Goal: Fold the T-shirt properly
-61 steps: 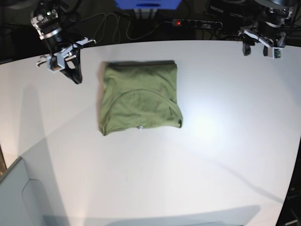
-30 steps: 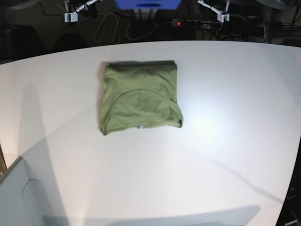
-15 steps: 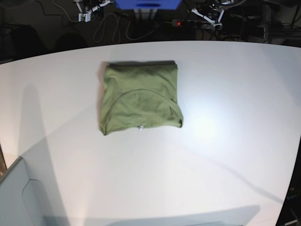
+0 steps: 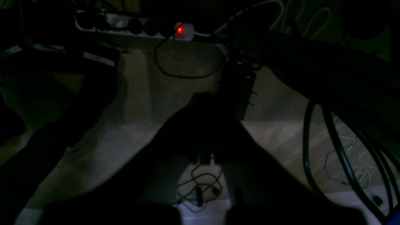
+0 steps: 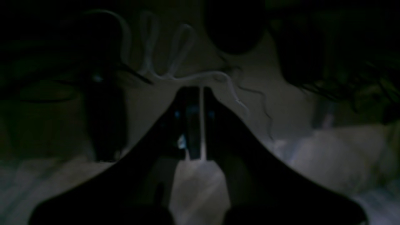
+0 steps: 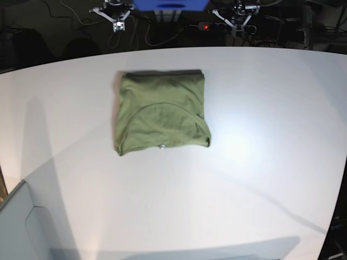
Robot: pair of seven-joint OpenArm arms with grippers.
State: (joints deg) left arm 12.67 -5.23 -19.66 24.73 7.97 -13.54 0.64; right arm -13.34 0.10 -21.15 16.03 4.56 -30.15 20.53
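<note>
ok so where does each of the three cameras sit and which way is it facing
Base: high, looking down on the white table and folded olive-green T-shirt; both arms far behind it.
Left wrist: on the left arm, facing the dim floor; closed left fingers show, dark.
Right wrist: on the right arm, facing dark floor and cables; closed right fingers show.
Shared: the white power strip with red light in base and left wrist.

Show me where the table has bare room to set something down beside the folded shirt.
Bare table spans everything right of the T-shirt and the whole near side below its hem. A narrower strip lies left of it. Crowded only past the far edge: cables, power strip and both parked arms.
</note>
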